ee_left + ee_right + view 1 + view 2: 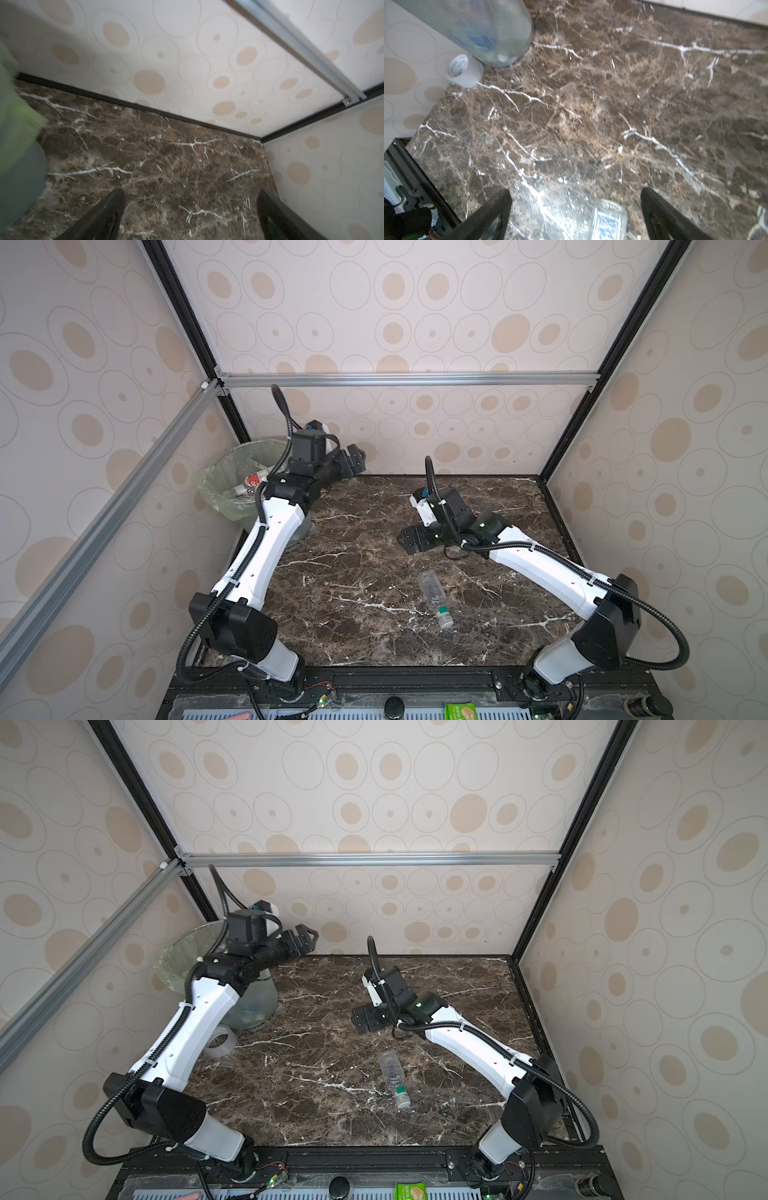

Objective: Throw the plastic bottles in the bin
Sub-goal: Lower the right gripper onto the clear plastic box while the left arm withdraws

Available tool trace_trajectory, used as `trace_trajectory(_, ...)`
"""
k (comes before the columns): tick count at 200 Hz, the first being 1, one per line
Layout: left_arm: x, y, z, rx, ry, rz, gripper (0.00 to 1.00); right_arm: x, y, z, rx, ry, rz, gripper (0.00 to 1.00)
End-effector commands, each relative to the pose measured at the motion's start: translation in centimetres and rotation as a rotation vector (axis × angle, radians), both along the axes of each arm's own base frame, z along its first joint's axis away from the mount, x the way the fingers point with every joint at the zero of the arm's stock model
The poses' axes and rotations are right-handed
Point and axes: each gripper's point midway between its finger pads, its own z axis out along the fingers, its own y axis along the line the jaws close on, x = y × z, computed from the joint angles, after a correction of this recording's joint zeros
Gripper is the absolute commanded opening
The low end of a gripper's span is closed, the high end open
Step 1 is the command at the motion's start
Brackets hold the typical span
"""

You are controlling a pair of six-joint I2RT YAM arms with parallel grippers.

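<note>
The task is looking nearly finished: bottles (252,480) are lying inside the bin (210,489) at the far left, and only one clear bottle (436,599) is lying on its side on the table (353,556), near the middle. The right gripper (410,541) is hovering just beyond it, jaws wide and empty. The left gripper (354,459) is hanging open and empty beside the bin.
</note>
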Motion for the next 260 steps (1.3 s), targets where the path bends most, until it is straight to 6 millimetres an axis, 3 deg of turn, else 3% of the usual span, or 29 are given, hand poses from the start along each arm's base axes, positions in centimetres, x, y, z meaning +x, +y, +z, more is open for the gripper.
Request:
trace_trajectory(1, -1.7, -2.5, 0.7, -0.088, -0.048, -0.037, 0.99, -2.0, -2.6, -3.0, -0.069, 0.08, -0.064, 1.0)
trace_trajectory(32, -3.5, -5.2, -2.8, -0.123, 0.006, -0.093, 0.99, -4.5, -4.7, -7.0, -0.12, 0.181, -0.105, 1.0)
trace_trajectory(64, -4.8, -6.3, -5.3, -0.12, 0.049, -0.119, 0.99, -7.0, -5.5, -10.1, -0.148, 0.242, -0.118, 1.0)
trace_trajectory(100, -5.3, -6.8, -6.4, -0.132, 0.064, -0.129, 0.99, -8.1, -5.9, -12.8, -0.212, 0.283, -0.118, 1.0)
trace_trajectory(133, -5.5, -7.0, -6.7, -0.118, 0.073, -0.138, 0.99, -8.0, -5.2, -14.7, -0.234, 0.313, -0.103, 0.92)
trace_trajectory(155, -5.6, -7.0, -7.1, -0.113, 0.084, -0.146, 0.99, -7.7, -4.6, -15.9, -0.258, 0.325, -0.09, 0.86)
trace_trajectory(180, -5.9, -7.1, -7.9, -0.103, 0.106, -0.152, 0.99, -7.1, -4.5, -16.9, -0.3, 0.33, -0.098, 0.72)
trace_trajectory(206, -6.1, -6.4, -8.5, -0.091, 0.126, -0.137, 0.99, -5.9, -4.0, -16.7, -0.312, 0.298, -0.113, 0.56)
trace_trajectory(260, -6.1, -2.9, -8.8, -0.126, 0.161, -0.079, 0.99, -0.4, 0.2, -15.3, -0.304, 0.246, -0.075, 0.57)
